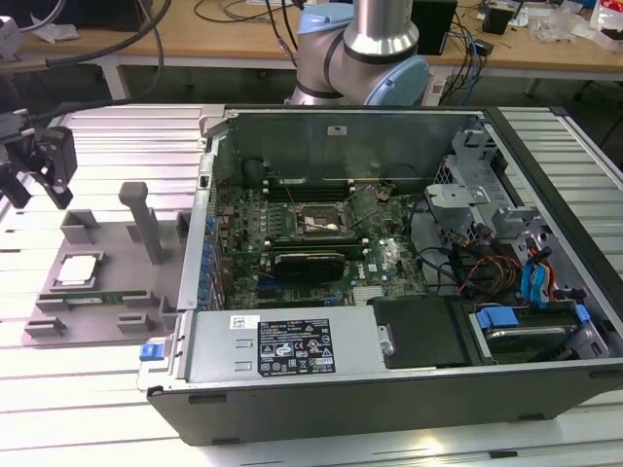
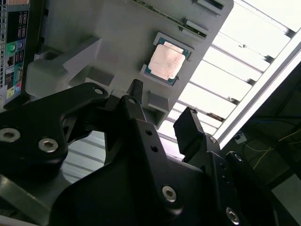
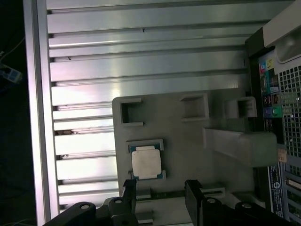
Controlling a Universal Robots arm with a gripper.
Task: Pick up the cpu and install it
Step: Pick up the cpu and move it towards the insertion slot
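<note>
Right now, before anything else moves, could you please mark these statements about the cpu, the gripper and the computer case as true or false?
1. The cpu lies in the grey tray, outside the computer case. True.
2. The gripper is shut on the cpu. False: its fingers stand open with nothing between them, and the cpu rests in the tray.
3. The computer case lies open with its green motherboard showing. True.
4. The cpu is already installed on the motherboard. False: it is on the tray, at the exterior view's left of the case.
</note>
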